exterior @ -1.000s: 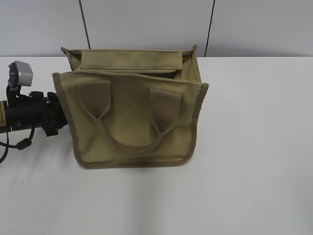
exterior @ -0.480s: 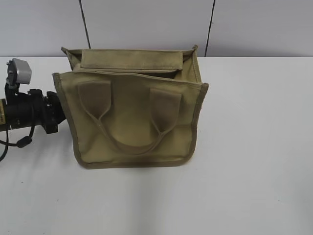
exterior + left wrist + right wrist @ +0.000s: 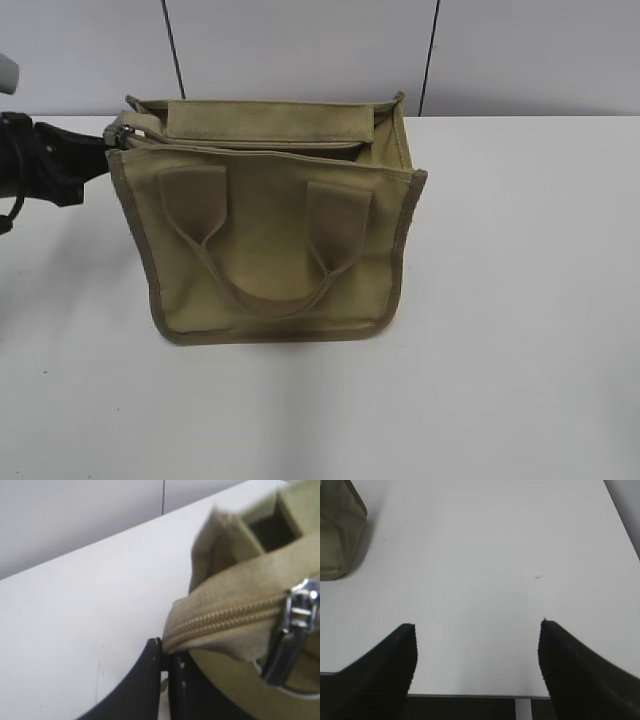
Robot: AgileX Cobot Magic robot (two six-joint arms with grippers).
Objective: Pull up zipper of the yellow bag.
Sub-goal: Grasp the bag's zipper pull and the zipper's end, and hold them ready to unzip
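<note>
The yellow bag (image 3: pixel 270 240) stands upright on the white table with its handles facing the camera. My left gripper (image 3: pixel 100 145) is at the bag's top left corner. In the left wrist view its jaws (image 3: pixel 164 649) are shut on the fabric end of the zipper (image 3: pixel 225 622). The silver slider and pull (image 3: pixel 296 630) sit a short way along the toothed line from the jaws. My right gripper (image 3: pixel 476 630) is open and empty above bare table. One corner of the bag (image 3: pixel 340 530) shows at the top left of the right wrist view.
The white table (image 3: pixel 520 300) spreads around the bag, with a grey panelled wall (image 3: pixel 300 50) behind it. The table's front edge (image 3: pixel 470 696) lies just under my right gripper. The right arm is out of the exterior view.
My left arm has risen from mid-height beside the bag's left side to the top left corner. The zipper's end and slider now show there, with only the fabric end held in the jaws.
</note>
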